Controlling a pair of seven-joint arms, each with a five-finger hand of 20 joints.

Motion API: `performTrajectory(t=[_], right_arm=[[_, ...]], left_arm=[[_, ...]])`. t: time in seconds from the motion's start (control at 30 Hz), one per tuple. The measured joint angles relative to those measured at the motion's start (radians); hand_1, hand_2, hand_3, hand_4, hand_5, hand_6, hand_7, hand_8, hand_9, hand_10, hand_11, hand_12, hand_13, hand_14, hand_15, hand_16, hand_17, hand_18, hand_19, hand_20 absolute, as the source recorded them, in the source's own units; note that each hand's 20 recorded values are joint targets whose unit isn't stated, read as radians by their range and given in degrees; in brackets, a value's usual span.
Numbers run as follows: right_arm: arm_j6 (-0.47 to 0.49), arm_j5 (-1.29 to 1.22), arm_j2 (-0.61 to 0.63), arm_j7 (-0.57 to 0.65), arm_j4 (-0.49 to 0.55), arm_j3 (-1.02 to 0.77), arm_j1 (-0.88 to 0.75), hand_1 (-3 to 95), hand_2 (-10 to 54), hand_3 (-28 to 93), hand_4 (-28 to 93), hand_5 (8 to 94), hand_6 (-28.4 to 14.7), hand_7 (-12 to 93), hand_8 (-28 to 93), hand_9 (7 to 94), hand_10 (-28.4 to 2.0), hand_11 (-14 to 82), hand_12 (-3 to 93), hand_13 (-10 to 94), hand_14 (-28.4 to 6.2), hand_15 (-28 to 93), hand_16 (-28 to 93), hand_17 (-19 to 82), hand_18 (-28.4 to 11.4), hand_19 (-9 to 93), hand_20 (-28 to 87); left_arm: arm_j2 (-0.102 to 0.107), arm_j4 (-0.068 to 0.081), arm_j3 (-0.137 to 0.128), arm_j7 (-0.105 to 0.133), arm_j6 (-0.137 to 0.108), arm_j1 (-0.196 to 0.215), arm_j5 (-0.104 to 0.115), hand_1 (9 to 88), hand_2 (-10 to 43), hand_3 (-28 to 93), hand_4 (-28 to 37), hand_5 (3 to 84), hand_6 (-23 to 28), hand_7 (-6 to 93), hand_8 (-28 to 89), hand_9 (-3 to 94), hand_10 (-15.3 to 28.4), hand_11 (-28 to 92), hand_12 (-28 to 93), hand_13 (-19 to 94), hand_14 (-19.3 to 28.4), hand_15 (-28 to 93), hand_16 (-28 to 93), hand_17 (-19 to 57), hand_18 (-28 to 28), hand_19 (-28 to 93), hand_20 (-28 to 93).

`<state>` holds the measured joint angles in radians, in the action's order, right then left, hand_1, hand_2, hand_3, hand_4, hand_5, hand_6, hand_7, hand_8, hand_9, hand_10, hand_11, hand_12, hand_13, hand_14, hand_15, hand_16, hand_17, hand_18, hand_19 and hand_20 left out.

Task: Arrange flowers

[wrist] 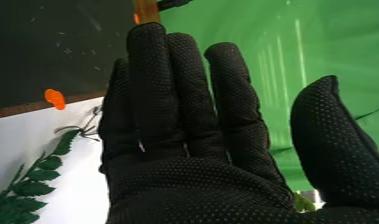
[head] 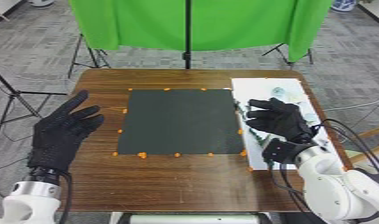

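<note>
The leafy stem (wrist: 33,188) lies on the dark mat (head: 178,120) side of the right hand (head: 276,120), the nearer one, its fingers (wrist: 152,90) straight and empty.

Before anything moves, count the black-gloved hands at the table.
2. The left hand is at the left edge of the table; the right hand is over the white sheet, right of the dark mat.

Your head view looks forward and down over your right hand (head: 276,120). Your wrist view looks along it, close; both catch green cloth (wrist: 265,30) beyond.
</note>
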<state>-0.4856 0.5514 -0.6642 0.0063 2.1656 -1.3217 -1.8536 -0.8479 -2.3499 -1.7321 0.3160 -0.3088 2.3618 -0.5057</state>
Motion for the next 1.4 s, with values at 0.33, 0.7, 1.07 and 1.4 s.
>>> performTrajectory(t=[0.33, 0.7, 1.07, 1.4], right_arm=[[-0.004, -0.003, 0.003, -0.011, 0.0, 0.003, 0.001, 15.4, 17.4, 86, -25, 56.4, -4.3, 25, -16, 57.7, -18.2, 29.8, 13.3, 49, -17.3, 57, 8, 12, -19.9, 65, 16], [-0.01, 0.003, 0.004, -0.011, 0.002, -0.005, -0.001, 15.5, 17.2, 86, -25, 56.2, -4.3, 25, -16, 57.5, -18.1, 29.9, 13.2, 49, -17.3, 57, 8, 12, -19.9, 65, 16], [-0.054, 0.195, 0.004, 0.124, 0.05, -0.097, -0.059, 20.4, 10.9, 83, -24, 53.9, -4.6, 25, -16, 56.1, -17.4, 30.3, 12.7, 52, -17.0, 60, 7, 19, -22.3, 72, 13], [-0.098, 0.719, 0.003, 0.628, 0.124, -0.059, -0.046, 25.9, 1.7, 78, -22, 54.9, -7.1, 21, -14, 60.8, -19.9, 30.9, 13.9, 61, -16.5, 65, 8, 32, -24.1, 91, -6]], left_arm=[[0.0, 0.0, 0.002, 0.001, 0.0, -0.002, 0.0, 22.7, 7.1, 79, -22.5, 36.5, 8.3, 14.5, -10, 35.6, 22.1, 35, 13, 27, 28.4, 63, -13, -3.5, 24.9, 67, 24], [0.0, 0.001, 0.005, -0.002, 0.0, -0.007, -0.001, 22.6, 7.1, 79, -22.5, 36.0, 8.0, 13.9, -10, 35.0, 21.7, 33, 12, 26, 28.4, 62, -13, -5.1, 25.0, 64, 22], [0.0, -0.001, -0.001, -0.005, 0.0, -0.002, -0.002, 22.6, 7.0, 79, -22.6, 35.9, 7.9, 14.0, -10, 35.0, 21.7, 33, 12, 26, 28.4, 62, -12, -5.7, 24.8, 62, 22], [0.0, -0.003, -0.01, -0.002, 0.0, 0.01, -0.002, 22.7, 7.0, 80, -22.6, 36.0, 8.0, 14.1, -10, 35.0, 21.8, 33, 12, 26, 28.4, 61, -12, -5.7, 24.8, 62, 23]])
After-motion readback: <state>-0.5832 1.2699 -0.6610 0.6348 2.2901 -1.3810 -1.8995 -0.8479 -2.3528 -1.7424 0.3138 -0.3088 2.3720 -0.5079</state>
